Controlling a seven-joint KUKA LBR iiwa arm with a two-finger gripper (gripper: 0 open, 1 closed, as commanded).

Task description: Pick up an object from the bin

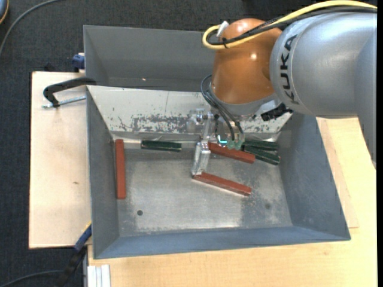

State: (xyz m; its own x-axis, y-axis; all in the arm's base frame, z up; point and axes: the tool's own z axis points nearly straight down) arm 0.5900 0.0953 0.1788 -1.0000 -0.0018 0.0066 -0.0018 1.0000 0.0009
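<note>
End effector (214, 155) hangs low by the back wall of the bin (197, 237), over a red bar (234, 154), seemingly placed to take it; whether it is spread or pressed together cannot be told.

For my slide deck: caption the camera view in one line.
End effector low in the grey bin, beside a red bar.

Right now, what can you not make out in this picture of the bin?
Camera view: upper red stick, left end hidden under the gripper.
Camera view: right dark green thing, partly hidden behind that stick and the arm.
Camera view: bin, far right corner hidden by the arm.
</note>
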